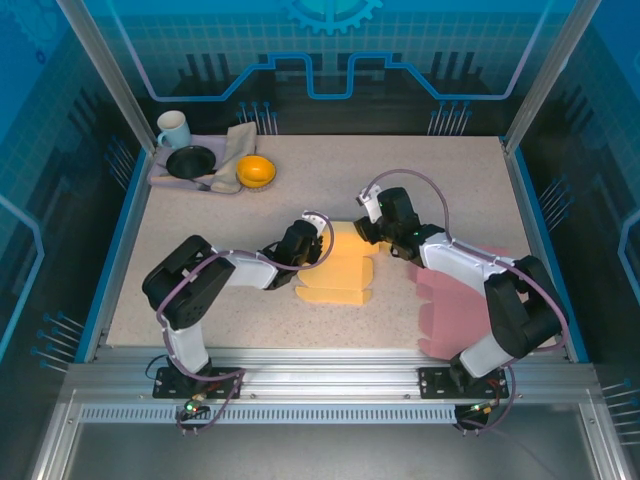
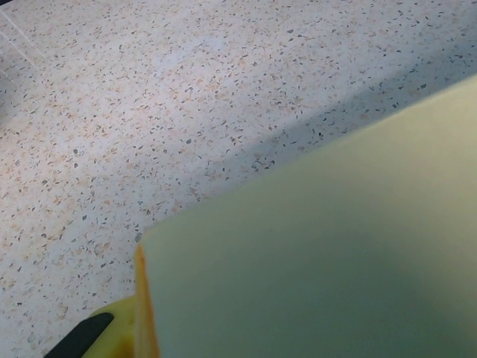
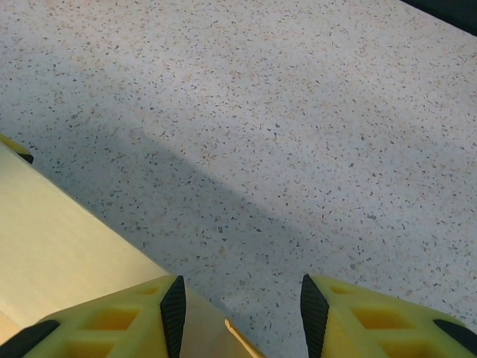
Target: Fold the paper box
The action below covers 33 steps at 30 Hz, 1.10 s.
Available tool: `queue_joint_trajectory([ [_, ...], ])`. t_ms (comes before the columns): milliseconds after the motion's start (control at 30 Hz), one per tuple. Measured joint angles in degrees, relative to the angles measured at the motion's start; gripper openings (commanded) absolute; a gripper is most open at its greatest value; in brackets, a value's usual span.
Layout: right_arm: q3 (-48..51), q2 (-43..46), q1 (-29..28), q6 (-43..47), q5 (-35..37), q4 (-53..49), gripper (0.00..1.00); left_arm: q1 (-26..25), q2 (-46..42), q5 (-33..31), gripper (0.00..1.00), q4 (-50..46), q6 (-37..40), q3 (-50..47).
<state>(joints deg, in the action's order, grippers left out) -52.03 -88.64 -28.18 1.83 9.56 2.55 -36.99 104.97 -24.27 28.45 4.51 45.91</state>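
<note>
Well, the speckled counter takes up most of my overhead feed, with both arms reaching in from the near edge toward its middle. The paper box lies there as a yellow sheet, mostly flat, between the two arms. A pale pink sheet lies flat on the near right, partly under the right arm.

The left end effector sits at the left edge of the paper box. On its wrist camera a pale panel of the box rises close to the lens, and I see one black-padded fingertip at the lower left. That end effector is only slightly open. The right end effector is at the far right corner of the box. Its wrist feed shows the two pads spread apart, with a thin paper edge poking up between them and a box panel to the left.

At the far left corner sits a tray holding a folded cloth, a black bowl and a mug. An orange bowl sits at the tray's right end.
</note>
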Motion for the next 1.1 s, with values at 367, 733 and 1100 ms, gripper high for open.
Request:
queue_joint_trajectory([
  [367,0.3,-0.6,0.0,-1.6,-0.2,1.1,0.46,0.0,1.6,-0.1,0.37,-1.7,-0.1,0.0],
  [733,1.7,-0.6,-0.6,-2.4,-0.5,3.1,0.45,0.2,1.8,-3.6,0.11,-3.6,-5.1,1.5],
  [1100,1.8,-0.7,-1.4,-4.0,1.0,3.9,0.45,0.5,3.0,-6.8,0.24,-3.8,-7.3,3.1],
])
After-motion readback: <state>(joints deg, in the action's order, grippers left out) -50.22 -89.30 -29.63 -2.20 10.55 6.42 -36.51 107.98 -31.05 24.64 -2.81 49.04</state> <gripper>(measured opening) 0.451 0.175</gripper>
